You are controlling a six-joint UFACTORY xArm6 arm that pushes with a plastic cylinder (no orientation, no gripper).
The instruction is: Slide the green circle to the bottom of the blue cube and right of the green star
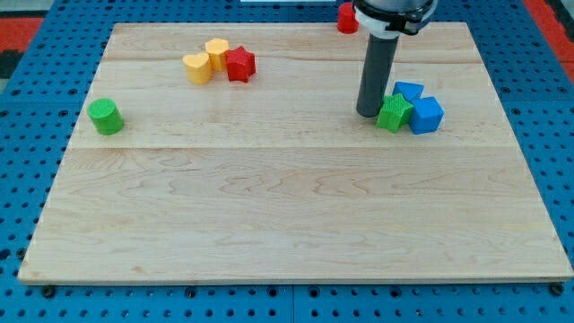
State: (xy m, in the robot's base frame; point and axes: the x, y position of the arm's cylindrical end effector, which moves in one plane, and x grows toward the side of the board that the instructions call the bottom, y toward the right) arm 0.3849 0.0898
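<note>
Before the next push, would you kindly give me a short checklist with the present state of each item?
1. Green circle in view, free-standing near the board's left edge: ok.
2. My tip beside the green circle: not ok; it is at the green star, far to the view's right.
3. Blue cube and green star located: ok, adjacent.
4. Spot below the cube, right of the star, free: ok.
5. Path across the mid-board free of blocks: ok.
6. Green circle at goal: not ok.

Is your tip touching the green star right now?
Cannot tell. In the camera view my tip sits right against the green star's left edge with no visible gap, but contact isn't plain.
</note>
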